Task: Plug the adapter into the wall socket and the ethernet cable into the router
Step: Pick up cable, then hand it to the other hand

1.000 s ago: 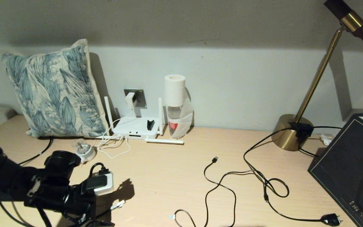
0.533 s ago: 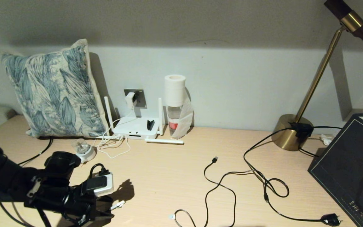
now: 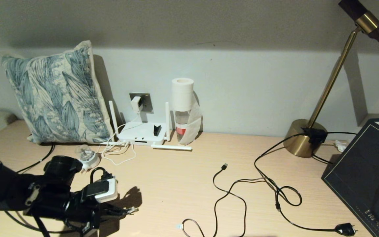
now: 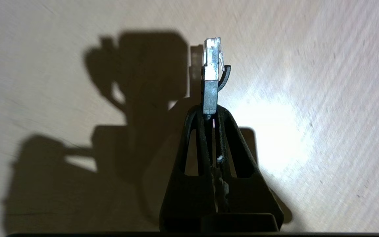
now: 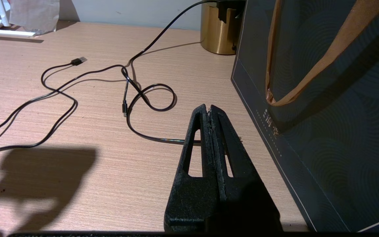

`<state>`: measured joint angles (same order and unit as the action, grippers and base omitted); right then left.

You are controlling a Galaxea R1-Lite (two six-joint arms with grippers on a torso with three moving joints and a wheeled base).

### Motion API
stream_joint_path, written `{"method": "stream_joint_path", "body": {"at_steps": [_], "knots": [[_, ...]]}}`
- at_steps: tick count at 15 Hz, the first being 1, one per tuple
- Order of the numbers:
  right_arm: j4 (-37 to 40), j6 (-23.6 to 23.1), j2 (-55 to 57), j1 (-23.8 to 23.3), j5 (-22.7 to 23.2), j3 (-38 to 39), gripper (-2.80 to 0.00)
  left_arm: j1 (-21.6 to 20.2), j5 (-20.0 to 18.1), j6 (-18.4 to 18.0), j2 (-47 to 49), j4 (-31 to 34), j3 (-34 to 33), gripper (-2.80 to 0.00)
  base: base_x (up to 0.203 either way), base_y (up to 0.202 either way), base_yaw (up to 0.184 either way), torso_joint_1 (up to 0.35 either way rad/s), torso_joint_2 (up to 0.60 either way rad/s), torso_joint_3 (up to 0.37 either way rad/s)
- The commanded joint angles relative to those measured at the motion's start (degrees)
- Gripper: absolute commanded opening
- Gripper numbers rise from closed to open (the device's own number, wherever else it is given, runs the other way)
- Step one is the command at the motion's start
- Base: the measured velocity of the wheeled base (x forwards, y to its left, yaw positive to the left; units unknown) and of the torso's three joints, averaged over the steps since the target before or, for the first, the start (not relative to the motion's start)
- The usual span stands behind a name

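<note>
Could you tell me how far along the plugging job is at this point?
The adapter already sits in the wall socket. The left gripper is shut on the ethernet cable, near the desk's front left. Plugging it into the router remains. The right gripper idles shut.
</note>
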<state>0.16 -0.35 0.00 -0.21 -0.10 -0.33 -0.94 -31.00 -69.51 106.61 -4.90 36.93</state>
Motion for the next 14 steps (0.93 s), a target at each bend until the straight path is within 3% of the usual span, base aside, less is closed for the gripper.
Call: {"method": "stream_joint_path", "body": {"at_steps": [1, 4, 6, 8, 14], "knots": [[0.02, 0.00, 0.00, 0.03, 0.01, -0.02, -2.80, 0.47, -3.53, -0.43, -5.41, -0.70, 2.26, -2.80, 0.000, 0.000, 0.000, 0.000, 0.00, 0.000], [0.02, 0.00, 0.09, 0.03, 0.01, -0.02, -2.80, 5.09, -4.99, 2.84, -15.93, 5.18, 8.54, -2.80, 0.000, 0.000, 0.000, 0.000, 0.00, 0.000], [0.02, 0.00, 0.00, 0.02, 0.01, -0.02, -2.80, 11.00, -3.25, 7.36, -20.15, 10.67, 15.29, -2.80, 0.000, 0.000, 0.000, 0.000, 0.00, 0.000], [0.02, -0.01, 0.00, 0.02, 0.01, -0.02, -2.80, 12.18, 0.30, 11.02, -23.36, 11.95, 17.46, -2.80, 0.000, 0.000, 0.000, 0.000, 0.00, 0.000], [0.02, -0.23, 0.05, 0.03, 0.01, 0.02, -2.80, 14.50, 3.63, 16.91, -25.18, 12.14, 29.09, -2.80, 0.000, 0.000, 0.000, 0.000, 0.00, 0.000]]}}
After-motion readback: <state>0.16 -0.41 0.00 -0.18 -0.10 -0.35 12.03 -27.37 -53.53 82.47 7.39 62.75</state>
